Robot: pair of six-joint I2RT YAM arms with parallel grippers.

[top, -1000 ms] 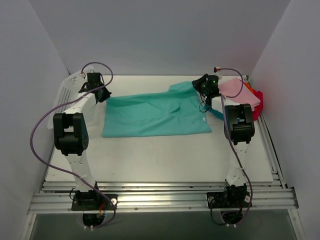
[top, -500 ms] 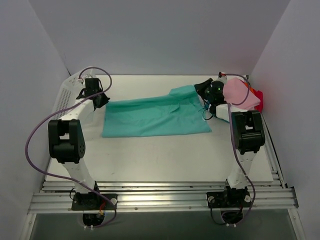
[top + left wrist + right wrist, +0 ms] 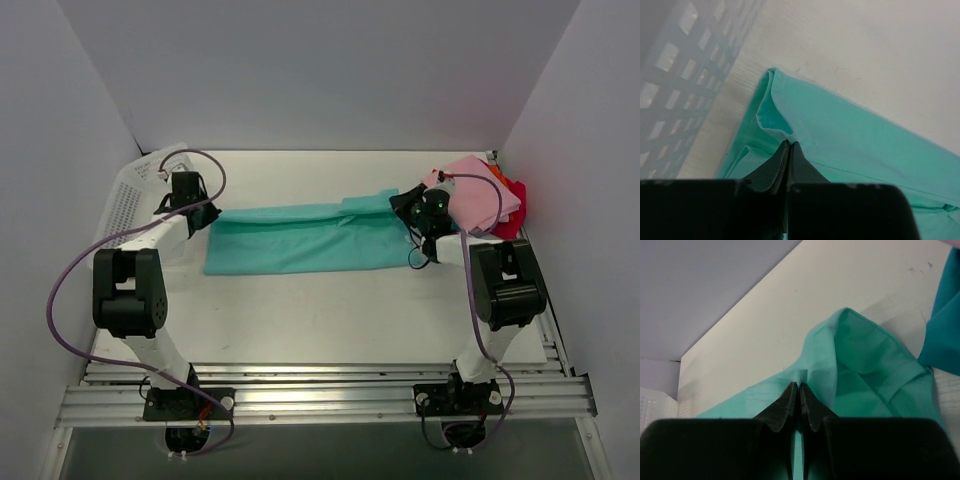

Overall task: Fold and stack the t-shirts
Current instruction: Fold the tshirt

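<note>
We see the soft teal-green cloth t-shirt [image 3: 300,242] stretched as a long band across the far half of the white table [image 3: 320,320], its far edge lifted off the surface; our left end effector [image 3: 790,144] is pressed together on the shirt's far corner by the left edge, just beside the white plastic mesh basket [image 3: 130,195]; our right end effector [image 3: 799,386] pinches the opposite far corner; a folded pile topped by a pink t-shirt [image 3: 478,192] sits in the far right corner.

The table [image 3: 330,320] is carrying a teal-green t-shirt [image 3: 300,245], a mesh basket [image 3: 125,200] sitting left of it, folded shirts [image 3: 482,195] right.
</note>
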